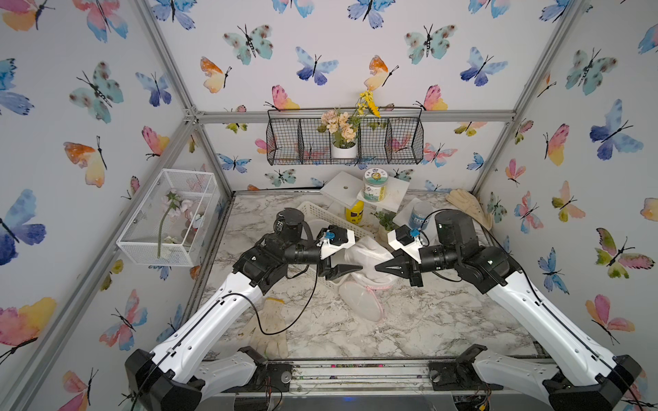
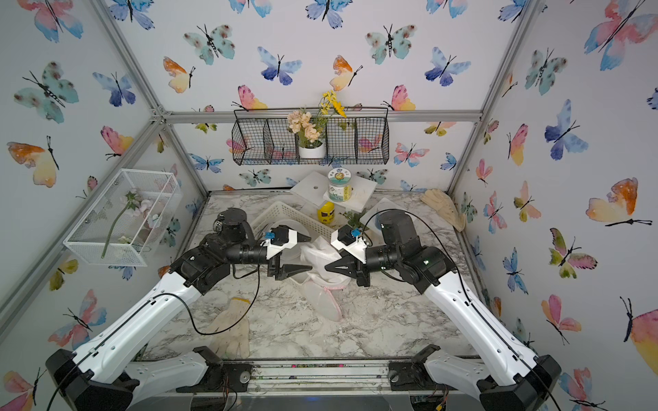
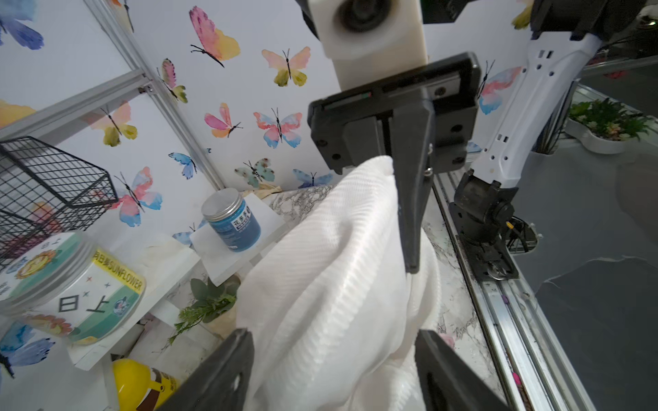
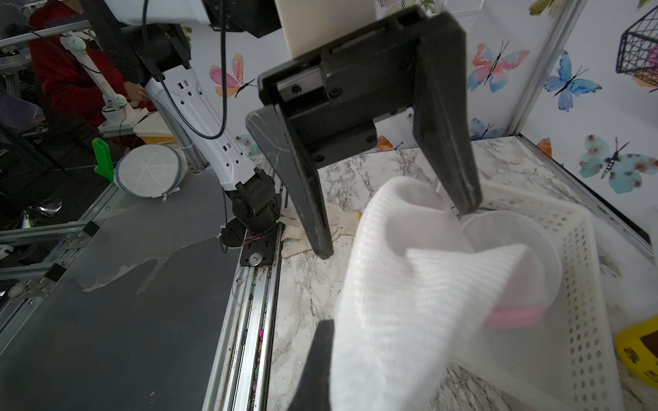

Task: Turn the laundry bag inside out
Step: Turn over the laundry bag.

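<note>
Worktop [image 1: 427,320]: flat, smooth slab with a white-and-grey marble pattern.

Basket [image 4: 584,249]: white plastic and rectangular, with rows of small holes punched in its walls. It sits toward the far side, a little left of centre.

Laundry bag [image 1: 366,254]: soft white ribbed mesh, bunched into folds. It is held up above mid-worktop between the two arms, over the basket's near right corner. Its lower part hangs down to the slab as a thin, see-through oval flap edged in pink.

Right claw [image 3: 411,256]: two black tapered fingers pressed together, pinching a fold of mesh on the bag's right side.

Left claw [image 4: 393,227]: black wedge fingers spread wide and gripping nothing. Mesh lies loose between them, and one fingertip is right at the cloth's edge.

Glove [image 1: 270,334]: cream knit, limp, lying flat on the near left of the worktop, partly under the left arm.

Jar [image 3: 231,220]: blue cylinder with a ribbed silver lid, standing far right on a white tile.
</note>
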Robot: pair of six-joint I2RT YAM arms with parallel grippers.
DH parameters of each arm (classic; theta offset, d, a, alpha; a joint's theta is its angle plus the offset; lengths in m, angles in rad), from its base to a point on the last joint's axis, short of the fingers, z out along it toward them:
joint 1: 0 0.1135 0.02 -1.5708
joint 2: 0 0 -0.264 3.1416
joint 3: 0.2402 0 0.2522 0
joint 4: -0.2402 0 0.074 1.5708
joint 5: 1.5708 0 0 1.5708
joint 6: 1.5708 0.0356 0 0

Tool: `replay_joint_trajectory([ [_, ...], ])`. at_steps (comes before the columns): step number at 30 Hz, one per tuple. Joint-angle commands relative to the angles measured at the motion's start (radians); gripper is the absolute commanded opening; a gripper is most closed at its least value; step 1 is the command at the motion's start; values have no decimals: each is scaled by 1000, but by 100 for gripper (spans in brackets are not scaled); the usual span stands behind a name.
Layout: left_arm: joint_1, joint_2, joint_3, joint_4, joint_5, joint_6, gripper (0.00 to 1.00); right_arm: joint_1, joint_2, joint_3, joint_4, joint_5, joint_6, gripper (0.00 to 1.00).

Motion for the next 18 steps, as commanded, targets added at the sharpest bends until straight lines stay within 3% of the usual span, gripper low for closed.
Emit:
replay_joint_trajectory([
  [1,-4,33,48,-119,117,72,72,4,16,33,-19,-59,-46,3],
  [11,-3,92,69,-191,197,70,38,4,73,110,4,37,-57,6],
  [14,-3,97,72,-187,208,58,23,4,74,115,23,68,-24,10],
  [16,-4,101,71,-176,205,38,8,4,70,117,40,98,27,17],
  [18,-2,99,67,-160,195,12,0,4,55,114,73,146,113,28],
])
